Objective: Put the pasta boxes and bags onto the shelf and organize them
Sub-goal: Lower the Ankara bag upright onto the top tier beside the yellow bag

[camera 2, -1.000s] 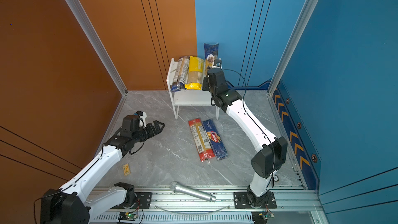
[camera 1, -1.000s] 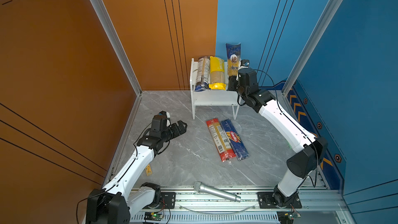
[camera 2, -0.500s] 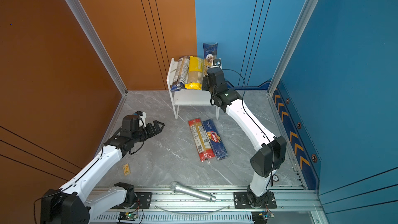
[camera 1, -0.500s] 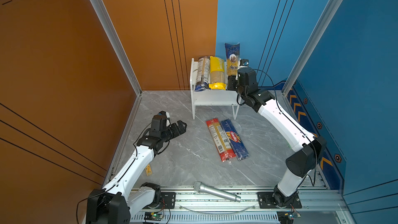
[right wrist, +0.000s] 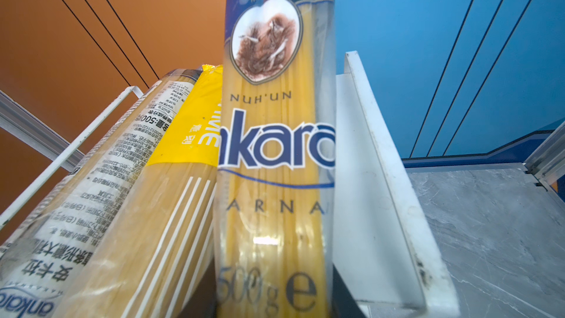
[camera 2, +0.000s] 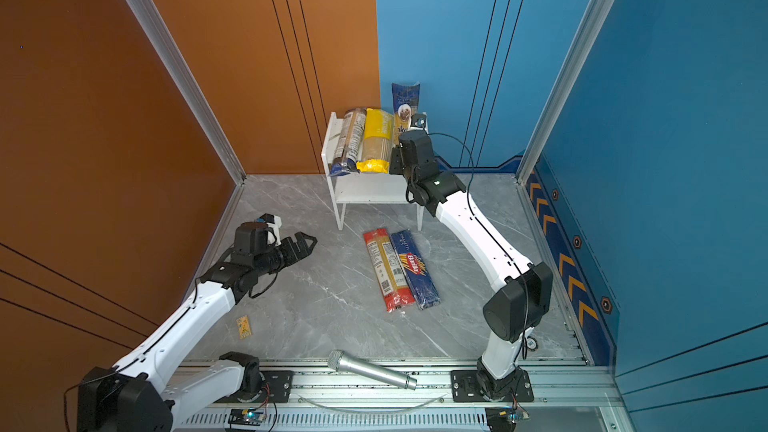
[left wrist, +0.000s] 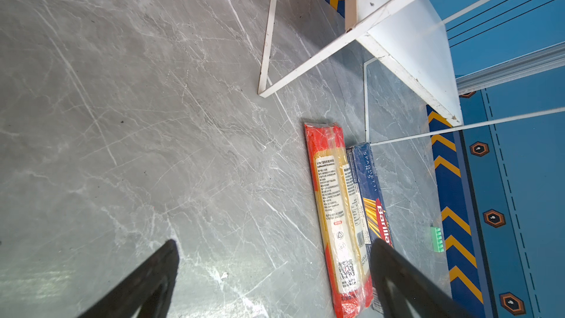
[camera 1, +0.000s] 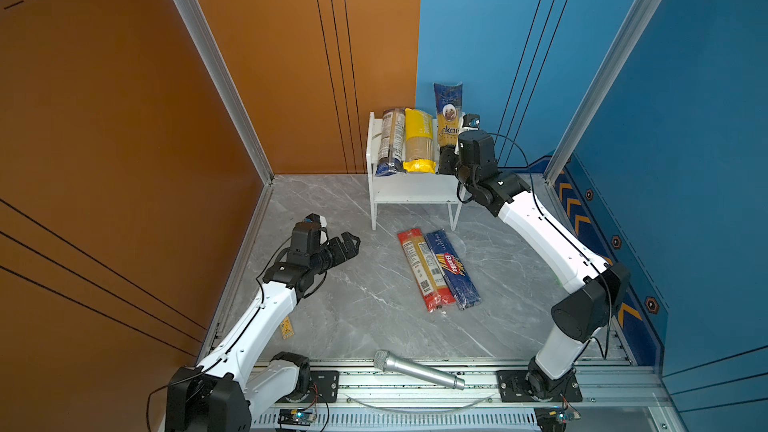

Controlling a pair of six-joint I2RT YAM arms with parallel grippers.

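Far left I see a small yellow paper tag (camera 1: pixel 286 328) flat on the grey marble floor (camera 1: pixel 365 305), beside the left arm. Left gripper (camera 1: pixel 348 244) hangs above the floor, well apart from every pack. Its fingers (left wrist: pixel 146 282) are spread wide, nothing in them.

Next is the small white two-tier shelf (camera 1: pixel 415 192) at the back wall. On its top board, left to right: clear spaghetti pack with dark-blue ends (camera 1: pixel 390 141), then yellow spaghetti pack (camera 1: pixel 419 139). They touch, both sloping, near ends hanging over the front edge.

Silver microphone (camera 1: pixel 415 369) lies on the front rail. On the floor just in front of the shelf, the red-ended spaghetti pack (camera 1: pixel 424 270) and dark-blue Barilla spaghetti pack (camera 1: pixel 453 270) lie flat, side by side, touching.

At the shelf's right end the dark-blue Ankara spaghetti pack (camera 1: pixel 448 112) stands near upright, between the yellow one and the shelf's side panel. Right gripper (camera 1: pixel 446 160) is clamped on its lower end, jaws partly closed round it. I can't tell whether its bottom rests on the top board.
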